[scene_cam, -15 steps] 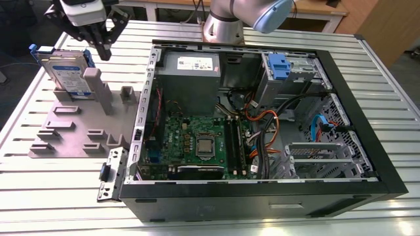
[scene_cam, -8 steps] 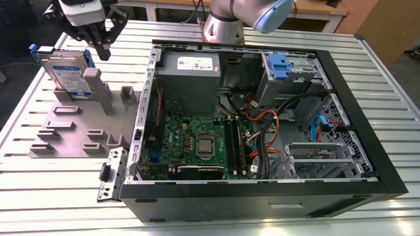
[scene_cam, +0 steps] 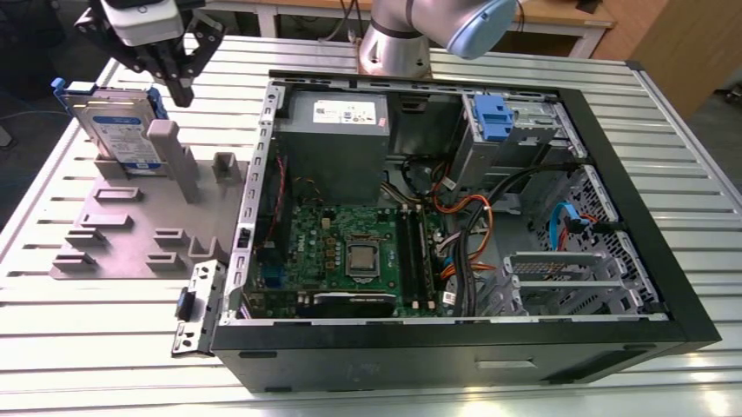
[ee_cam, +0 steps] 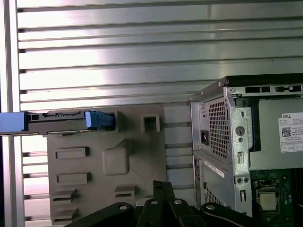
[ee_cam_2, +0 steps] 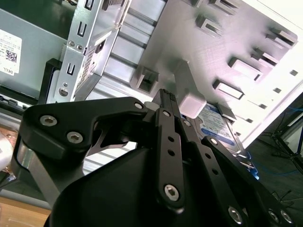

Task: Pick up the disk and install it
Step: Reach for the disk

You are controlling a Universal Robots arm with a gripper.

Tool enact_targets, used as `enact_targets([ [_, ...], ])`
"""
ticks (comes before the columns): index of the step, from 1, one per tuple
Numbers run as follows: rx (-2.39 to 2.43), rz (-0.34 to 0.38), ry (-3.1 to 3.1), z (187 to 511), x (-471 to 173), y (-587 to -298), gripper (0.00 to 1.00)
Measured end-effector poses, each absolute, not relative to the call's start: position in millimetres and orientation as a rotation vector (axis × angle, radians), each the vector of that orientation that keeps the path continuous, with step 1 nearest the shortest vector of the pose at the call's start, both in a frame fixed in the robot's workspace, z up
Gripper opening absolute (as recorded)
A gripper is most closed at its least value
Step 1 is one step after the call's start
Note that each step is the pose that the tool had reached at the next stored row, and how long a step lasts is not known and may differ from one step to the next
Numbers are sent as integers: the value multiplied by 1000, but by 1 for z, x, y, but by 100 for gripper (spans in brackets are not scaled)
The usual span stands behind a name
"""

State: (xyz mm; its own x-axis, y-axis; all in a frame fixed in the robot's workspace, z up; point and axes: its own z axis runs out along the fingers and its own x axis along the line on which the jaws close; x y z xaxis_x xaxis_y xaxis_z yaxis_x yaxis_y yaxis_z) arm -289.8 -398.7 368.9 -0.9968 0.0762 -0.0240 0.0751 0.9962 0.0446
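The disk (scene_cam: 116, 129) stands upright on its edge in the grey slotted holder (scene_cam: 122, 228) at the exterior view's left, with blue carrier tabs at both ends. It appears edge-on in the first wrist view (ee_cam: 61, 122) and partly behind the fingers in the second wrist view (ee_cam_2: 221, 128). My gripper (scene_cam: 182, 97) hangs just above and to the exterior view's right of the disk, over the holder's tall post (scene_cam: 163, 143). Its fingers (ee_cam_2: 166, 101) are shut together with nothing between them, which the first wrist view also shows (ee_cam: 163, 188).
The open computer case (scene_cam: 649, 217) lies on the slatted metal table (scene_cam: 69, 347), right of the holder. Inside it are a motherboard (scene_cam: 347, 252), cables and another blue-tabbed drive carrier (scene_cam: 493, 117) in the bay at the back. The arm's base (scene_cam: 394, 48) stands behind the case.
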Motion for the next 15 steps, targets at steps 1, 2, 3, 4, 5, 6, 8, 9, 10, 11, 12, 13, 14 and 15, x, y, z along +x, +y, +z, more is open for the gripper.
enact_targets([
  [1,118,68,3113,369,-290,-399,11],
  [2,118,68,3113,369,-290,-399,11],
  [3,118,68,3113,369,-290,-399,11],
  [4,118,68,3113,369,-291,-399,11],
  [5,118,68,3113,369,-291,-399,11],
  [6,118,68,3113,369,-291,-399,11],
  [8,118,68,3113,369,-291,-399,11],
  [9,118,68,3113,369,-292,-399,11],
  [10,118,68,3113,369,-292,-399,11],
  [11,118,68,3113,369,-292,-399,11],
  [12,118,68,3113,369,-292,-399,11],
  [13,118,68,3113,369,-292,-399,11],
  [14,118,68,3113,369,-293,-399,11],
  [15,118,68,3113,369,-293,-399,11],
])
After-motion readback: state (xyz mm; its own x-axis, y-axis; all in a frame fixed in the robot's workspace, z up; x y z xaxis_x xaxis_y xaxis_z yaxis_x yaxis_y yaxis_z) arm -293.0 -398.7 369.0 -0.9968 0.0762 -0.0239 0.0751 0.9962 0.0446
